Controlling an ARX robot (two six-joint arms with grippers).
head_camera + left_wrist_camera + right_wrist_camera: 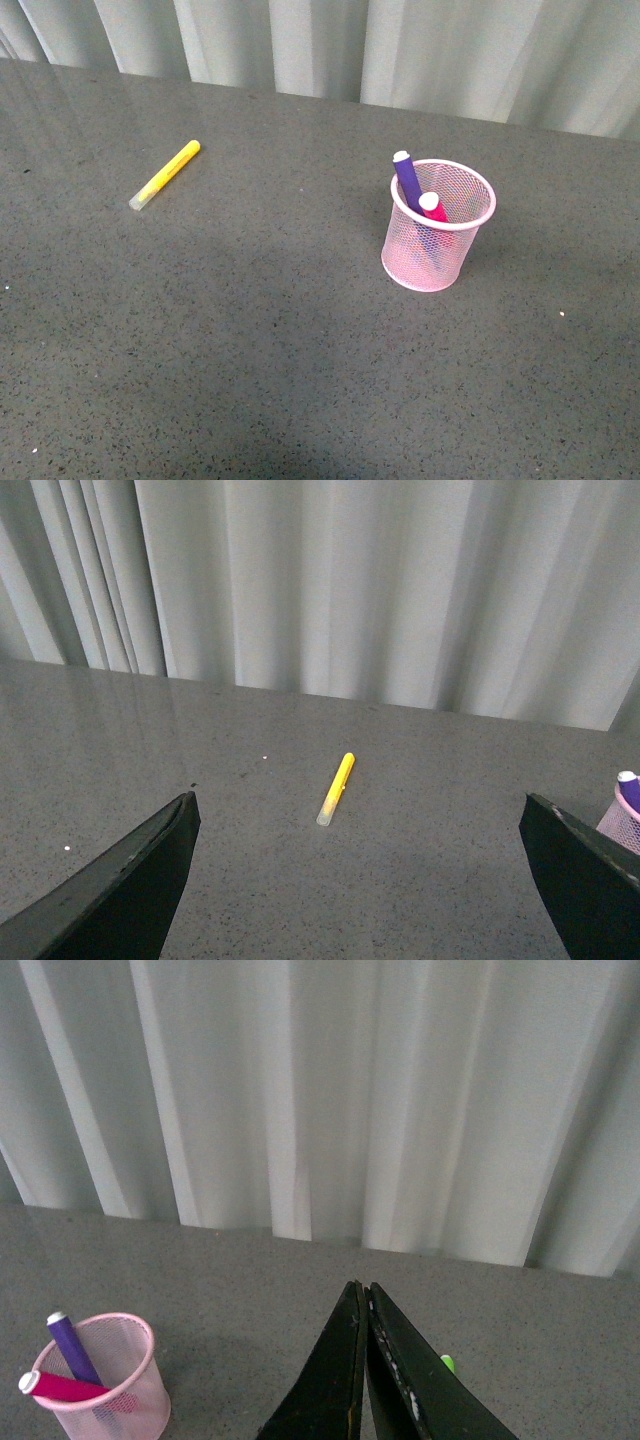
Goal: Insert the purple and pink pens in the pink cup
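Note:
The pink cup point(438, 228) stands upright on the grey table, right of centre in the front view. The purple pen point(407, 179) and the pink pen point(432, 208) both stand inside it, pale caps up, leaning on the rim. The right wrist view shows the same cup point(105, 1380) with the purple pen point(70, 1347) and pink pen point(58, 1387) in it. My right gripper point(362, 1288) is shut with nothing between its fingers, well away from the cup. My left gripper point(358, 810) is open and empty, its fingers point(120, 890) wide apart. Neither arm shows in the front view.
A yellow marker point(165, 174) lies flat on the table at the far left, also seen between the left fingers as the yellow marker point(336, 788). A small green object point(447, 1363) peeks from behind the right fingers. Pale curtains point(400, 50) close off the table's far edge.

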